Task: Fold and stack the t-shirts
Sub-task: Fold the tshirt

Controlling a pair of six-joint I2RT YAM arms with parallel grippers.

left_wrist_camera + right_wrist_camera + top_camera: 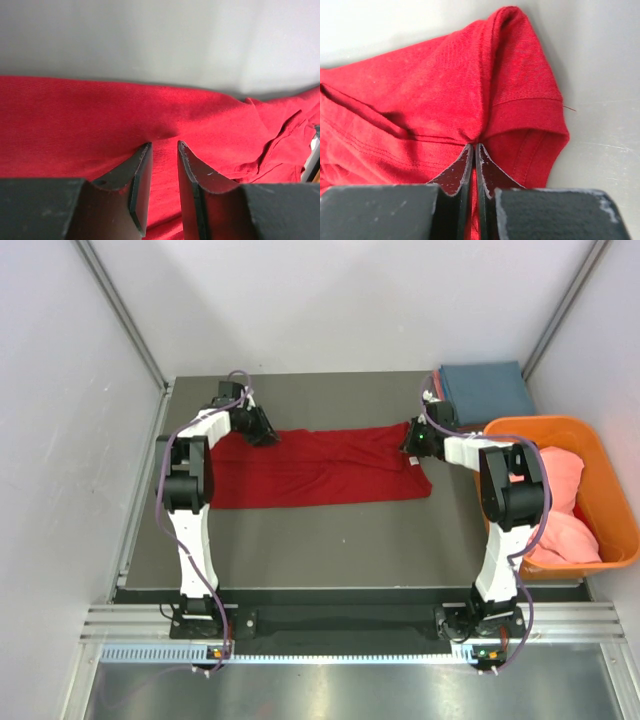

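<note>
From above, the red t-shirt [320, 466] lies folded into a long band across the bench [330, 535], a blue shirt [487, 390] sits folded at the far right corner, and a pink shirt [562, 502] waits crumpled in the orange tub [612, 502], so I judge one done, one midway, one untouched. The left wrist view shows the left gripper [164, 149] with its jaws partly open, pressed into the red cloth; whether it pinches a fold I cannot tell. The right wrist view shows the right gripper [474, 149] with its jaws closed tight on the shirt beside the sleeve.

Two white-and-black jointed arms, left arm [190, 510], right arm [500, 530], purple cables along each, black wedge-shaped fingers [137, 172]
</note>
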